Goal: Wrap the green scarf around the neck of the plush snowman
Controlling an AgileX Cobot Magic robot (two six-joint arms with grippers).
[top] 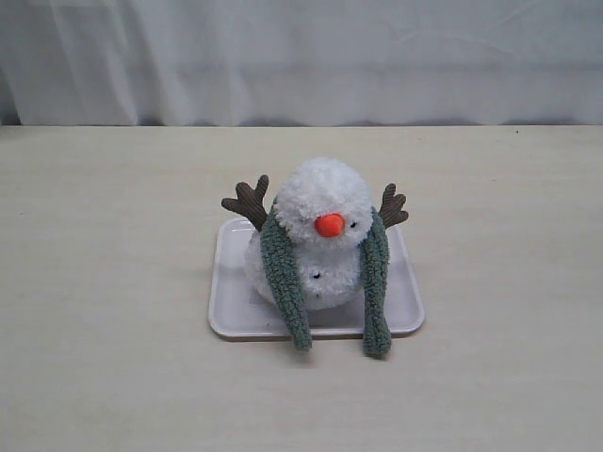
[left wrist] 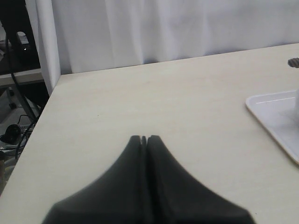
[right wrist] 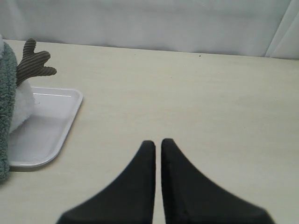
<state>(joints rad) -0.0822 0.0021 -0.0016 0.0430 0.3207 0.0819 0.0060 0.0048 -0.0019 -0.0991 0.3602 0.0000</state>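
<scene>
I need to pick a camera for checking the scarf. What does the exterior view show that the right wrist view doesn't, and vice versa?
Only the exterior view: the face of the plush snowman with its orange nose, and both ends of the green scarf hanging down its front. Only the right wrist view: the right claw, shut and empty. Both: the table, the white tray, one brown twig arm and part of the scarf.
</scene>
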